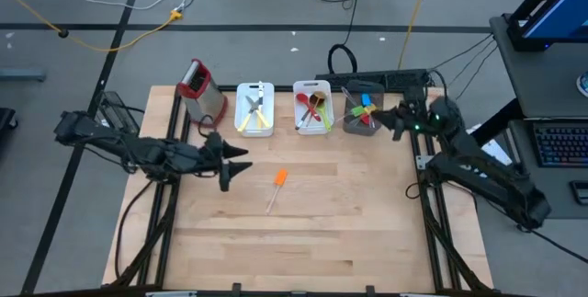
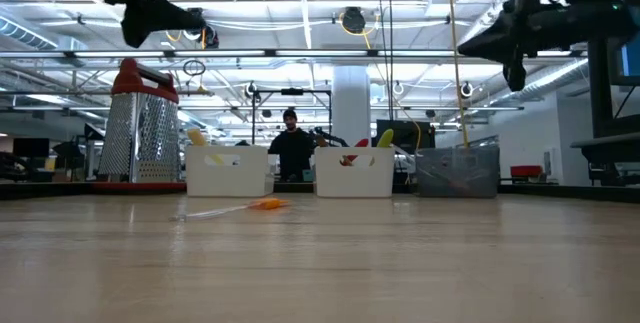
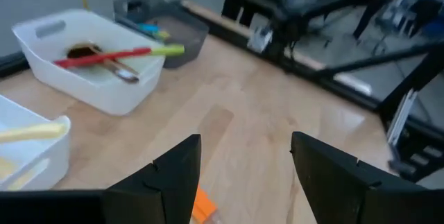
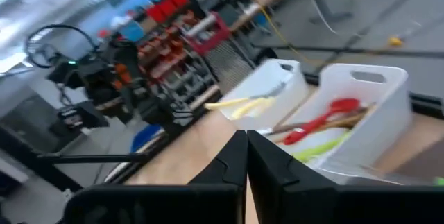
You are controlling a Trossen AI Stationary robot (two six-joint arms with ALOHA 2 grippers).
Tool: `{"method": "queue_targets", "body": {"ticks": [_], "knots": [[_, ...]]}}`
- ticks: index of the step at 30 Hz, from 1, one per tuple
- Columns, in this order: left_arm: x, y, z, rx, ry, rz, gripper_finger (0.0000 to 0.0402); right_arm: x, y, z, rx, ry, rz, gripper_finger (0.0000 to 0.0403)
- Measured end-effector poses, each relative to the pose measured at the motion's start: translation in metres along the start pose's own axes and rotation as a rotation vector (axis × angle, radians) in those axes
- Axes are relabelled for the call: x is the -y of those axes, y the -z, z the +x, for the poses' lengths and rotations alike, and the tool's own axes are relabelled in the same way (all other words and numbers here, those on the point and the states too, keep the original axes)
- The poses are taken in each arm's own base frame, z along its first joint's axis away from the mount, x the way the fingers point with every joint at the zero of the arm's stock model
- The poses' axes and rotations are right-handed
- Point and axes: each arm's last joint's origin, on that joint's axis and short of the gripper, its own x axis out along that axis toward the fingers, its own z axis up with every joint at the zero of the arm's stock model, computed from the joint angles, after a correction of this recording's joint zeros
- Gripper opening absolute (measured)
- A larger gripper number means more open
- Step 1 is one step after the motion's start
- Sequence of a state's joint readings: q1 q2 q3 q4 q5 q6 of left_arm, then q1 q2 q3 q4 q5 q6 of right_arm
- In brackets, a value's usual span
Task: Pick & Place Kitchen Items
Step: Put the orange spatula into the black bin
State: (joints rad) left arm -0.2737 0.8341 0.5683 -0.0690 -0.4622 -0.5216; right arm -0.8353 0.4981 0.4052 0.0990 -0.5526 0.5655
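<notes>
One kitchen item, a small spatula with an orange head and a clear handle (image 1: 277,187), lies flat on the wooden table near its middle; it also shows in the low view (image 2: 240,206). My left gripper (image 1: 246,160) hovers open to its left, well above the table, and the orange head (image 3: 202,207) peeks out beside one finger. My right gripper (image 1: 388,120) is shut and empty, raised beside the grey cup (image 1: 362,119). The other utensils lie in two white bins and the cup along the far edge.
Along the far edge stand a metal grater with a red top (image 1: 200,90), a white bin with cream-handled knives (image 1: 254,109), a white bin with a red spoon, wooden spoon and green spatula (image 1: 313,108), and the cup. A person stands beyond the table (image 2: 291,148).
</notes>
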Motion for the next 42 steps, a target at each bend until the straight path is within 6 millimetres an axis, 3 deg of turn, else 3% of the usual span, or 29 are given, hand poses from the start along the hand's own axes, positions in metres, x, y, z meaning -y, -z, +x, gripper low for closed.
{"method": "queue_targets", "body": {"ticks": [8, 15, 22, 30, 37, 42], "knots": [[0.028, -0.010, 0.036, -0.184, -0.021, 0.038, 0.0230, 0.006, 0.030, -0.006, 0.103, -0.135, -0.060, 0.0000], [0.049, -0.022, 0.069, -0.466, -0.204, 0.093, 0.0230, 0.014, 0.052, -0.008, 0.092, -0.250, -0.193, 0.0000], [0.042, -0.021, 0.111, -0.688, -0.446, -0.132, 0.0230, 0.018, 0.060, -0.008, 0.065, -0.272, -0.280, 0.0000], [0.027, -0.005, 0.160, -0.760, -0.585, -0.429, 0.0230, 0.021, 0.061, -0.010, 0.011, -0.312, -0.286, 0.0000], [0.012, 0.001, 0.172, -0.735, -0.699, -0.604, 0.0230, 0.027, 0.060, -0.009, 0.059, -0.158, -0.334, 0.0000], [0.012, 0.000, 0.172, -0.720, -0.715, -0.640, 0.0230, 0.016, 0.045, -0.010, 0.036, -0.167, -0.391, 0.0000]]}}
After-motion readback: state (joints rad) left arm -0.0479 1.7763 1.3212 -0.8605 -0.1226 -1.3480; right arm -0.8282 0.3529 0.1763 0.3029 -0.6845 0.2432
